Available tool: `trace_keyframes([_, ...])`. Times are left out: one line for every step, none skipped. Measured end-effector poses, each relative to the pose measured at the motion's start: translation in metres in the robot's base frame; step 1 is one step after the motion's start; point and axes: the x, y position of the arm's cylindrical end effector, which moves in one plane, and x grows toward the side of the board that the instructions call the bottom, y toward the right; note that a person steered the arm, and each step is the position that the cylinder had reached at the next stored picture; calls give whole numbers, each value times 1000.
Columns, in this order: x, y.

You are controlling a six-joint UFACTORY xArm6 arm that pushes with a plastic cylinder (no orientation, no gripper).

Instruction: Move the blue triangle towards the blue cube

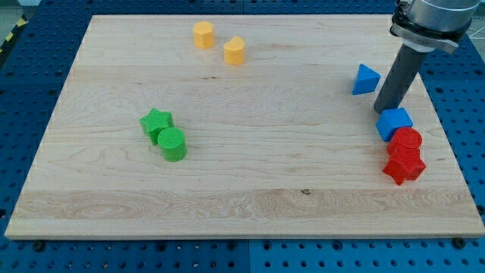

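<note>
Blue triangle (pixel 366 80) points toward the view's top; long axis unclear. My tip (pixel 383 111), which has no jaws and holds nothing, stands between it and the blue cube (pixel 394 122).

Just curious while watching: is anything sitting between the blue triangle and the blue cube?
Only my tip, standing just above the blue cube, with the blue triangle up-left; otherwise bare wood, in the camera view.
</note>
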Motion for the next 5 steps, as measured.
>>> trace_keyframes([-15, -12])
trace_keyframes([-22, -37])
trace_keyframes([-26, -66])
trace_keyframes([-64, -85])
trace_keyframes([-90, -80])
